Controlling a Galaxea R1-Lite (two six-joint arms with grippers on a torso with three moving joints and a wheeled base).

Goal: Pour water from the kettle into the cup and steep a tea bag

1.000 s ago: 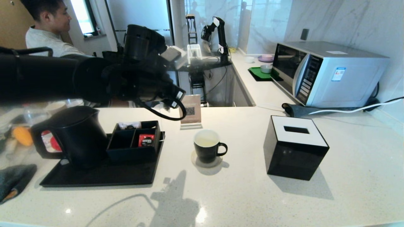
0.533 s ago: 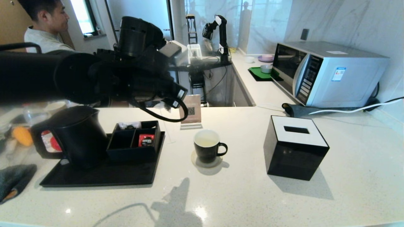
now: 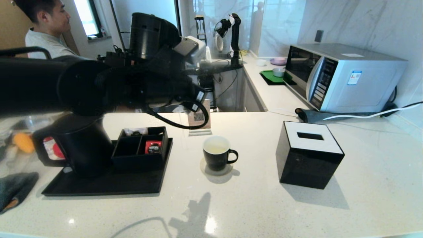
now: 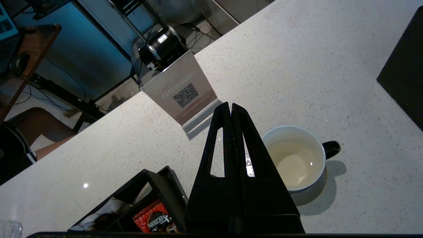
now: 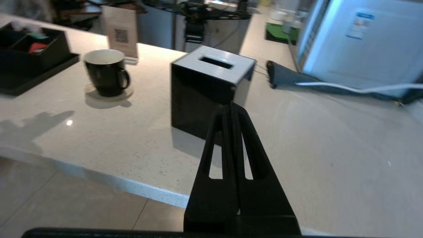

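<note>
The black kettle [image 3: 82, 142] stands on the black tray [image 3: 109, 185] at the left, its top behind my left arm. To its right, on a round coaster, sits the black cup [image 3: 217, 153] [image 4: 297, 158], white inside, with pale water [image 4: 299, 167] in its bottom. My left gripper [image 4: 230, 105] [image 3: 193, 102] hangs high between the organiser and the cup, its jaws pressed together with a tea bag held between them. The pale tea bag shows in the head view. My right gripper [image 5: 231, 105] is shut and moving low off the counter's front edge, facing the tissue box.
The compartment organiser [image 3: 138, 155] on the tray holds a red-and-black sachet [image 3: 153, 146]. A QR sign [image 3: 201, 124] stands behind the cup, and a black tissue box [image 3: 309, 155] to its right. A microwave [image 3: 343, 76] sits far right. A dark cloth [image 3: 13, 188] lies front left.
My left arm has risen and swung right, from over the organiser toward the cup. The kettle and the cup have stayed put, and the right arm has risen.
</note>
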